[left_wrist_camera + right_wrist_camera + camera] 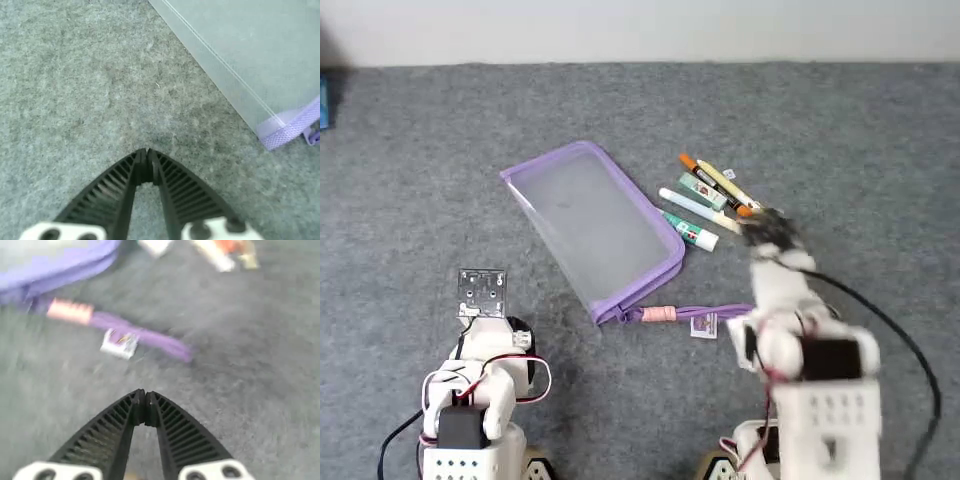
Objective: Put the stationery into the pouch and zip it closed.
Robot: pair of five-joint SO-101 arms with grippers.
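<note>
Now, pouch [585, 225]: clear with purple edging, lying flat and slanted, unzipped side not discernible.
Stationery [705, 200]: several pens and markers fanned out just beside the pouch's long edge, outside it.
Strap [680, 314]: purple, with pink and white tags, trailing from the pouch's near corner.
Right gripper [767, 230]: fingers pressed together, empty, tip just beside the strap's free end.
Left gripper [145, 151]: fingers together, empty, low, near the pouch's corner but apart from it.
Table [420, 150]: grey, carpet-like surface.
</note>
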